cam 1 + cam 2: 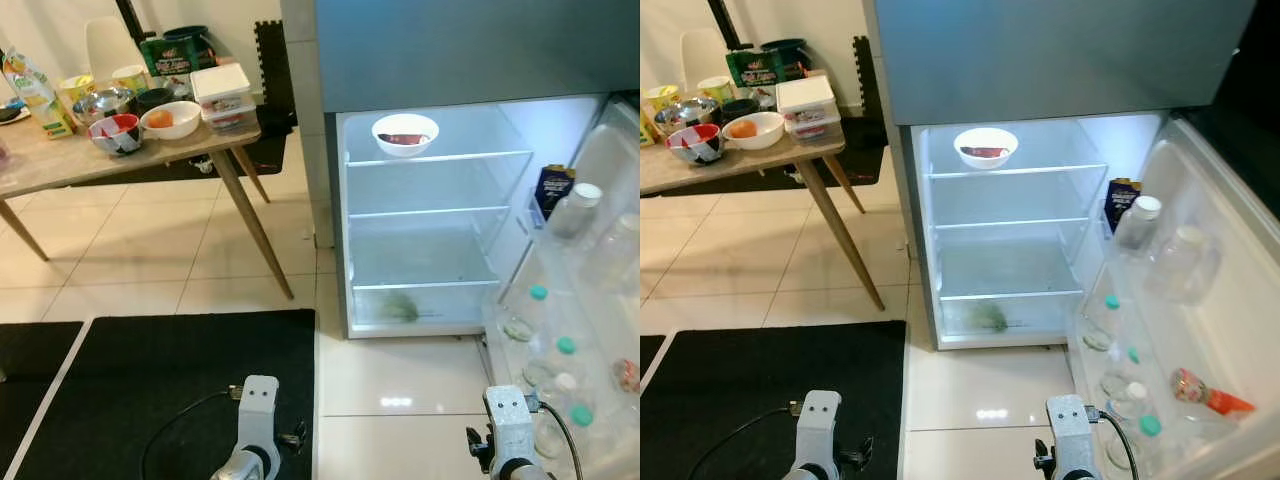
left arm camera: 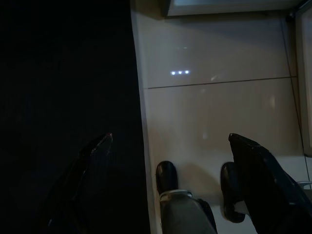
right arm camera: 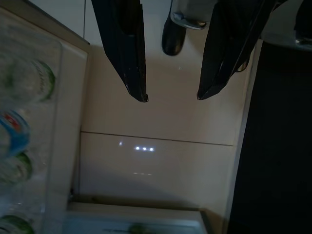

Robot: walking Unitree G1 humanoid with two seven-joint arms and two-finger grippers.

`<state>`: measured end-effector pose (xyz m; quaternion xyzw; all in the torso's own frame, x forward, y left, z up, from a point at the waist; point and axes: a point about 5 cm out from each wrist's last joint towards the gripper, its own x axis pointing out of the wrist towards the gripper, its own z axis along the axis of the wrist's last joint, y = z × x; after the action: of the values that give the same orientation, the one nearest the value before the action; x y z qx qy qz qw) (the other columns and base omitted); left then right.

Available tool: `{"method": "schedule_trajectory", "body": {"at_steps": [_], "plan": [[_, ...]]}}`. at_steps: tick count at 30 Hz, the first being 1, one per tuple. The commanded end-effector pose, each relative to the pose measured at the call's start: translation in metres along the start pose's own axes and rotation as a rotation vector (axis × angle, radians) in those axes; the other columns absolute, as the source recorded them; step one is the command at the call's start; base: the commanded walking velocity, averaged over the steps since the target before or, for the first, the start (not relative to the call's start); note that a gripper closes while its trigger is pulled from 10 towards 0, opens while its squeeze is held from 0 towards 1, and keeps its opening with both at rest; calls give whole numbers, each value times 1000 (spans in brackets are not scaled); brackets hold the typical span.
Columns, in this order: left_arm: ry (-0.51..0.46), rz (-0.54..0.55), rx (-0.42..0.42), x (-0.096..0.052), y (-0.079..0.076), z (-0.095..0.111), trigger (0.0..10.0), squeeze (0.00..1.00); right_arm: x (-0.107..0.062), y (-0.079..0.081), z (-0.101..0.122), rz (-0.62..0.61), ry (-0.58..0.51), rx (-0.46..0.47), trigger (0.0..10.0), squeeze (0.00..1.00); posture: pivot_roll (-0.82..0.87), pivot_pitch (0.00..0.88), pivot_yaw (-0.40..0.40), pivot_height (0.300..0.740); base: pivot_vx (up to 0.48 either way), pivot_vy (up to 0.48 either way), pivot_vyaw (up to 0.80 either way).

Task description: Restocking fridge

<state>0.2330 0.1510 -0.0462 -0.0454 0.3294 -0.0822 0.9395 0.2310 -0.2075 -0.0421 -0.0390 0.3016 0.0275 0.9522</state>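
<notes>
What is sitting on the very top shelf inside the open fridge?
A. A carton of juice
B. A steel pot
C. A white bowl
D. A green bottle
C. A white bowl with something dark red in it sits on the top shelf of the open fridge.

Open fridge (image 1: 340, 220) with glass shelves, white bowl (image 1: 405, 133) on the top shelf, wooden table (image 1: 70, 165) crowded with bowls and containers, black mat (image 1: 160, 380) lay on tiled floor (image 1: 150, 250).
</notes>
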Motion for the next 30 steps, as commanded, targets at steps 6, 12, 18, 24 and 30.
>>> {"method": "schedule_trajectory", "body": {"at_steps": [6, 12, 18, 24, 30], "plan": [[45, -8, 29, -3, 3, -9, 10000, 0, -14, -4, -40, -18, 197, -33, 10000, 0, -41, 107, 71, 734, 0, 0, 0], [41, -10, 28, -3, 3, -8, 10000, 0, -23, -17, -55, -92, 262, -15, 10000, 0, -40, 107, 71, 734, 0, 0, 0], [38, -24, 44, -2, 2, -6, 10000, 0, -27, -26, -60, -169, 281, 78, 10000, 0, -42, 110, 77, 734, 0, 0, 0], [34, -45, 68, -1, -1, -5, 10000, 0, -28, -30, -62, -226, 287, 137, 10000, 0, -46, 105, 84, 734, 0, 0, 0], [19, -19, 29, -1, 0, -4, 10000, 0, -23, -25, -52, -165, 212, 152, 10000, 0, -47, 100, 84, 734, 0, 0, 0]]}}
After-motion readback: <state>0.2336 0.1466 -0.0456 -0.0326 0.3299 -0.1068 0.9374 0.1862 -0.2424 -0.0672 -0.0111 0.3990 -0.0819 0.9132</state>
